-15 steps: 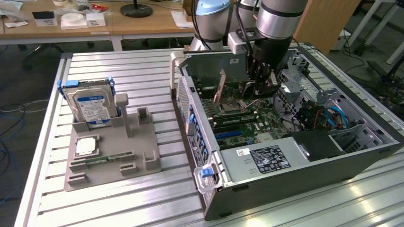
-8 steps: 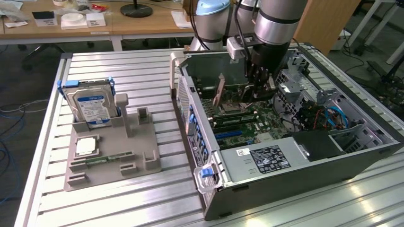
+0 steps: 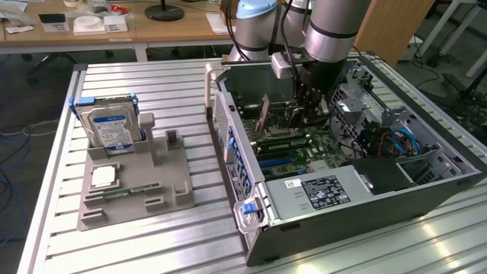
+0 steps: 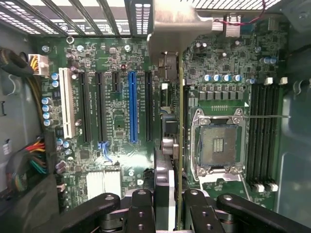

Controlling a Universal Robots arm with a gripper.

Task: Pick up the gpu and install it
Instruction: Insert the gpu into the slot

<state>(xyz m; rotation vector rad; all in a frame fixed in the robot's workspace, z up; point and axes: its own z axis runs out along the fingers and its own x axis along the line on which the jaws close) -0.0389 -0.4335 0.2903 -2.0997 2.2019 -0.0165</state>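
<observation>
The gpu (image 4: pixel 180 92) appears edge-on in the wrist view as a thin green card. Its metal end bracket (image 4: pixel 175 24) sits by the case's rear grille. My gripper (image 4: pixel 167 196) is shut on the card's near end, with a black finger (image 4: pixel 141 201) on each side. The card hangs upright over the motherboard (image 4: pixel 116 121), between the blue slot (image 4: pixel 132 107) and the CPU socket (image 4: pixel 217 143). What lies under its lower edge is hidden. In the exterior view my gripper (image 3: pixel 308 114) reaches down into the open computer case (image 3: pixel 426 188), with the gpu (image 3: pixel 265 117) held between its fingers.
On the exterior view's left a grey holder (image 3: pixel 175 188) carries a silver hard drive (image 3: pixel 110 128), a square chip (image 3: pixel 104 176) and a narrow memory stick (image 3: pixel 125 192). The power supply (image 3: pixel 323 191) fills the case's near end. Cable bundles (image 4: pixel 29 160) and memory slots (image 4: pixel 262 136) flank the board.
</observation>
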